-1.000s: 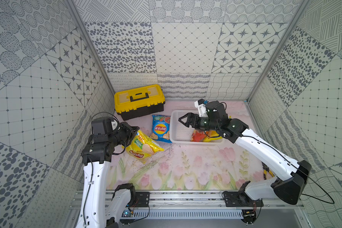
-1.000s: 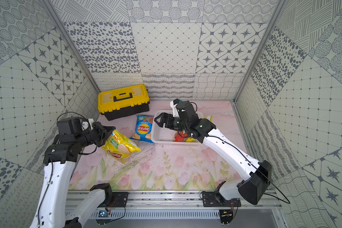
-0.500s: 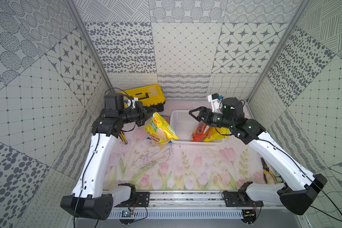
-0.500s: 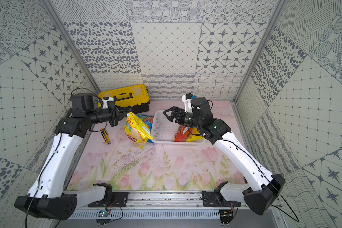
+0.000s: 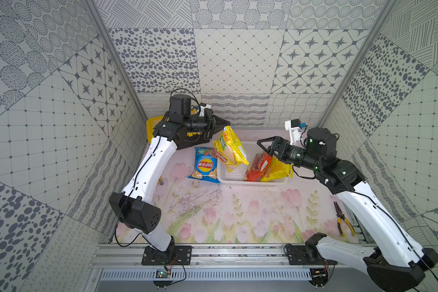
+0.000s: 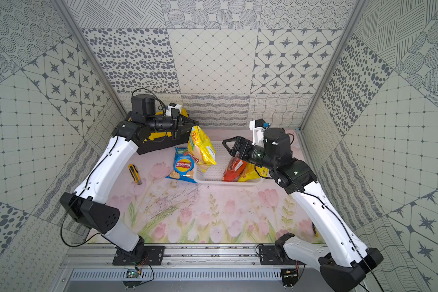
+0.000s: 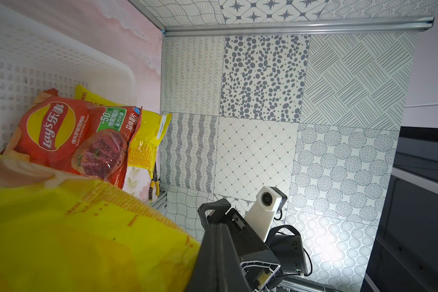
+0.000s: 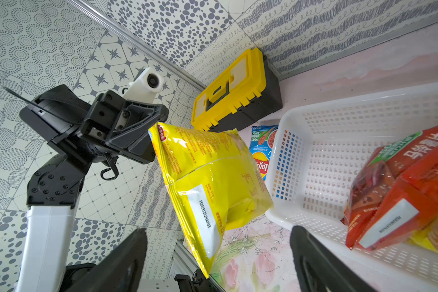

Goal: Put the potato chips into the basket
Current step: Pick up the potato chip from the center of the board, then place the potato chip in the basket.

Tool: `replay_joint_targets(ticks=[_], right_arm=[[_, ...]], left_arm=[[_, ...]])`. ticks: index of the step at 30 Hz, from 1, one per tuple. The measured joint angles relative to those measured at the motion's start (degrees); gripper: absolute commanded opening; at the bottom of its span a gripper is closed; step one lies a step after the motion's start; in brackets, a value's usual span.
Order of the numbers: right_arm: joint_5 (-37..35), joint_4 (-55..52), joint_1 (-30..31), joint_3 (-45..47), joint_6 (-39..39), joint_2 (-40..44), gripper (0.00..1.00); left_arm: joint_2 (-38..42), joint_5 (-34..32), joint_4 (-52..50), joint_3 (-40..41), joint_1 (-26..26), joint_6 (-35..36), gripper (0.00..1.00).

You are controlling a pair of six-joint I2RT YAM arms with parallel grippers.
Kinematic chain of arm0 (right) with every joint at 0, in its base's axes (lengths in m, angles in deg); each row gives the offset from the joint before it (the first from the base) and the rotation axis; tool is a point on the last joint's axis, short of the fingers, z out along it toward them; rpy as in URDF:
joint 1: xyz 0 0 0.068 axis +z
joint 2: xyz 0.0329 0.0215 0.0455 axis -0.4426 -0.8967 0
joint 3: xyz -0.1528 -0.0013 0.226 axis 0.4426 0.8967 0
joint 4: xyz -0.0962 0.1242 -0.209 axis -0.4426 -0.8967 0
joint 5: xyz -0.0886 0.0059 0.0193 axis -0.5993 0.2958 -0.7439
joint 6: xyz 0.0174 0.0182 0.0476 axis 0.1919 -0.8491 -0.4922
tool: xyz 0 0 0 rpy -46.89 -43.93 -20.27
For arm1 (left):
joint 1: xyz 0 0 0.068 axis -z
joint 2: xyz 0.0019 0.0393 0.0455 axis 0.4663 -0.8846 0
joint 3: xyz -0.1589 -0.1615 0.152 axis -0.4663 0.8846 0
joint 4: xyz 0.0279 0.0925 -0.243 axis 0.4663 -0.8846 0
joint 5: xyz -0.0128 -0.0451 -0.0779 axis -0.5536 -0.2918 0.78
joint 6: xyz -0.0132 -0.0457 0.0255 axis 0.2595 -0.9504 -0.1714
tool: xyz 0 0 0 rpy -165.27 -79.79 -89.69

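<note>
— Where are the chips on your screen?
— I have one yellow bag (image 5: 230, 149) hanging in the air. My left gripper (image 5: 222, 124) has its jaws clamped on the bag's top seam. In both top views the bag dangles over the left end of the basket (image 5: 250, 181). I cannot tell whether its bottom corner touches the mesh.

— And the others?
— The red bag (image 5: 259, 164) and a second yellow bag (image 5: 276, 170) lean together at the basket's right end, with the red one lying over the yellow. The blue bag (image 5: 205, 165) lies flat on the flowered mat (image 5: 238, 215), outside the basket and just beside its left wall.

— Your other arm?
— My right gripper (image 5: 263, 148) hovers above the red bag with its jaws spread wide and nothing in them.

— Anything else around?
— The toolbox (image 8: 233, 91) sits against the back wall behind my left arm. A utility knife (image 6: 134, 174) lies on the mat at the left, and pliers (image 5: 343, 222) lie at the far right.
</note>
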Motion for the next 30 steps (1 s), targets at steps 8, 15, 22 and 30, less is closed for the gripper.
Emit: replay_joint_targets(ticks=[8, 15, 22, 30], right_arm=[[2.0, -3.1, -4.3, 2.3, 2.9, 1.9, 0.92], [4.2, -12.9, -7.6, 1.1, 8.4, -0.9, 0.92], [6.3, -19.5, -7.6, 0.9, 12.5, -1.6, 0.92], [6.4, -20.9, -7.6, 2.2, 13.4, 0.4, 0.92]], left_arm=[[-10.6, 3.5, 1.3, -7.3, 2.5, 0.0, 0.0], [-19.1, 5.4, 0.0, -14.0, 4.1, 1.2, 0.0], [-27.5, 7.8, -0.9, -21.8, 5.7, 2.2, 0.0], [-32.0, 10.3, -2.8, -22.6, 6.2, 3.0, 0.0]])
